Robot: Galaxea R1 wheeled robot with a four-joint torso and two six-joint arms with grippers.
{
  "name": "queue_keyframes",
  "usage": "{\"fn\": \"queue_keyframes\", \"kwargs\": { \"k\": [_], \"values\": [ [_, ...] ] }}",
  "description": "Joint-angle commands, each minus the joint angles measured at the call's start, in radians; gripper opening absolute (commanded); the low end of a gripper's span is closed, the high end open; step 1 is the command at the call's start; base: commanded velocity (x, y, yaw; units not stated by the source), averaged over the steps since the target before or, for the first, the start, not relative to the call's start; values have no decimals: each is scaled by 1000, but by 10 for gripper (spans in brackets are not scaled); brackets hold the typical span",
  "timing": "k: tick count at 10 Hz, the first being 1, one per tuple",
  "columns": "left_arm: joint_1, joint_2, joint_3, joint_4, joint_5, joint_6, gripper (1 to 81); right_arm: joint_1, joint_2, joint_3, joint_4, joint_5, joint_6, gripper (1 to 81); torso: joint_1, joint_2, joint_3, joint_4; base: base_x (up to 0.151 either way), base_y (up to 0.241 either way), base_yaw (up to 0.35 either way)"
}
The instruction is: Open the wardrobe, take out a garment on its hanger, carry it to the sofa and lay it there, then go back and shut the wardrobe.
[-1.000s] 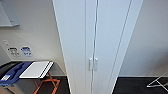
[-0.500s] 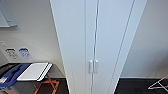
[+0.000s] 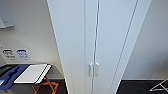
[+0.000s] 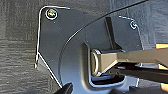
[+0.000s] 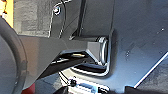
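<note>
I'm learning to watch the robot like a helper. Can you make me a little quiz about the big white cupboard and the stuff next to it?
1. True or false: the doors of the wardrobe are shut.
2. How many handles sit at the centre seam?
3. What colour are the legs under the white board beside the wardrobe: A green, B orange, C pink?

Key:
1. True, both doors meet at the seam.
2. Two, side by side.
3. B, orange.
</note>
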Motion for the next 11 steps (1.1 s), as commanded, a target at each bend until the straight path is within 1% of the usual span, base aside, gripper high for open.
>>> {"fn": "queue_keyframes", "kwargs": {
  "k": [1,6,9,11],
  "values": [
    [-15,-9,8,13,54,4,811,29,-3,9,-9,-43,-2,811,0,0,0,0,91,0,0],
    [-15,-7,8,13,54,4,811,23,-3,9,-10,-42,-4,811,0,0,0,0,82,0,0],
    [-15,-7,13,13,54,2,811,23,-7,19,-10,-39,-4,811,1,0,0,0,0,0,0],
    [-15,-50,76,12,49,-2,811,32,-72,103,-10,-8,-2,811,0,0,0,0,0,0,0]
  ]
}}
